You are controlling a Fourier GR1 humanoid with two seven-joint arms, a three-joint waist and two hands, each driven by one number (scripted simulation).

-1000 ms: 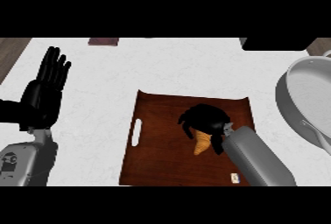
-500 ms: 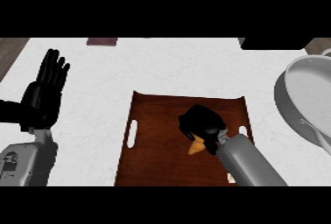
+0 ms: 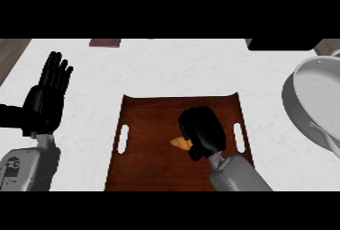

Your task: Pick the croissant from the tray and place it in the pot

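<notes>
White counter (image 3: 166, 67) is bare across the top and between tray and pot, open room on both sides of the tray. Dark brown tray (image 3: 146, 170) sits centre, running down to the lower edge of view, slot handles on its left and right rims. Grey pot (image 3: 312, 101) at the right edge, partly cut off by the frame, well apart from the tray; its pale inside shows nothing in it. Croissant (image 3: 179, 143) lies on the tray near the middle, only a small orange bit showing at the left side of the right hand (image 3: 201, 131). Right hand is over the croissant, fingers curled down on it and covering most of it; cannot tell if it is lifted off the tray. Left hand (image 3: 46, 96) rests at the left edge, off the tray, fingers straight up and slightly spread, holding nothing. Small dark object (image 3: 105, 42) at the counter's far edge.
</notes>
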